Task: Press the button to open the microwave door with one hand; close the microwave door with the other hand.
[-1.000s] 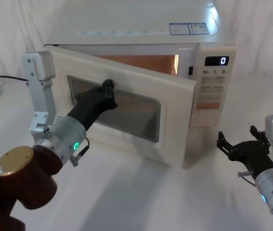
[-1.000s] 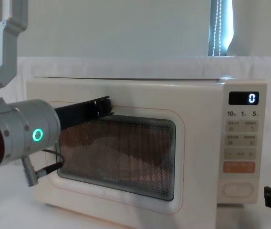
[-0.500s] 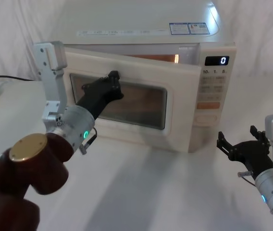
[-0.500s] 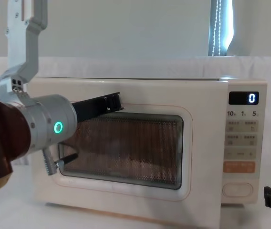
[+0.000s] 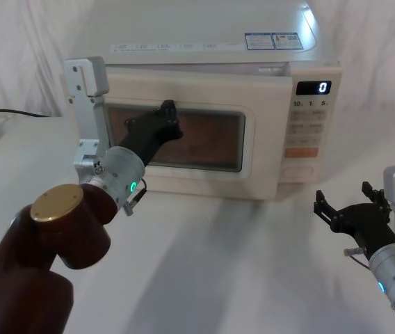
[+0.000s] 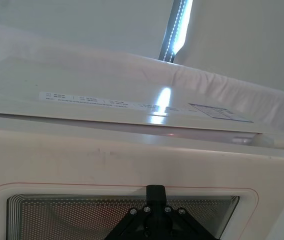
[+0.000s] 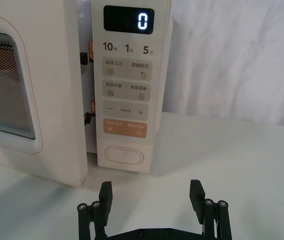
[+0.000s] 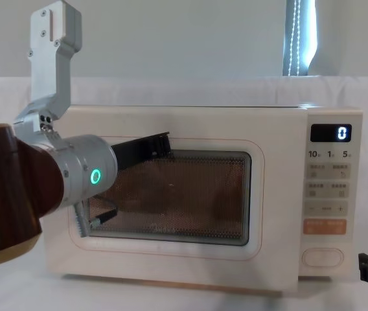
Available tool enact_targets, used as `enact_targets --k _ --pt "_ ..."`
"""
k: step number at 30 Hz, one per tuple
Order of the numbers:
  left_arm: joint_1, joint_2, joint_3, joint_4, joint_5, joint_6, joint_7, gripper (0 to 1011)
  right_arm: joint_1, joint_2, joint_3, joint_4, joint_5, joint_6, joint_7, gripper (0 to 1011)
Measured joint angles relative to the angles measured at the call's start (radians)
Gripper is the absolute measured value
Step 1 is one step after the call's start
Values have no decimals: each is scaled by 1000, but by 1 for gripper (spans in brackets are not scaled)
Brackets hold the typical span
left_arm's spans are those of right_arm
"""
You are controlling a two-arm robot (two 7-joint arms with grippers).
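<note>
— Where is the left gripper (image 5: pixel 167 115) sitting right now?

— It is pressing against the microwave door (image 5: pixel 260 136), up near the top edge of the dark window (image 8: pixel 171 194). From the chest view the black fingertips are touching the panel just above the mesh. Those fingers are pinched together; they are bunched against the door and the left wrist view is showing me their tips meeting.

— And the door itself?

— It is lying almost flush with the cream body (image 5: pixel 204 35). Looking through the right wrist view, though, a narrow dark gap is showing between the door's edge and the control panel (image 7: pixel 130 75), with two small copper-coloured latch pieces sitting in it. So it is not fully seated on that side.

— What about the other arm?

— The right gripper (image 7: pixel 152 196) is hanging low over the white table (image 5: pixel 239 264), well apart from the microwave, off to the right and in front of it. Its two blocky fingers (image 7: pixel 105 192) are standing spread wide with nothing between them.

— Is it lined up with anything?

— It is facing the button (image 7: pixel 126 155), the wide cream pill shape at the bottom of the panel, just under the orange key (image 7: pixel 126 128). The display (image 7: pixel 129 20) is reading zero.
</note>
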Motion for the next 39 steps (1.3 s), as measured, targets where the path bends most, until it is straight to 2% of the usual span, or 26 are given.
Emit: enact_targets --k 39 --pt "-49 -71 -39 80 73 -12 -9 0 0 0 0 0 0 0 0 1002"
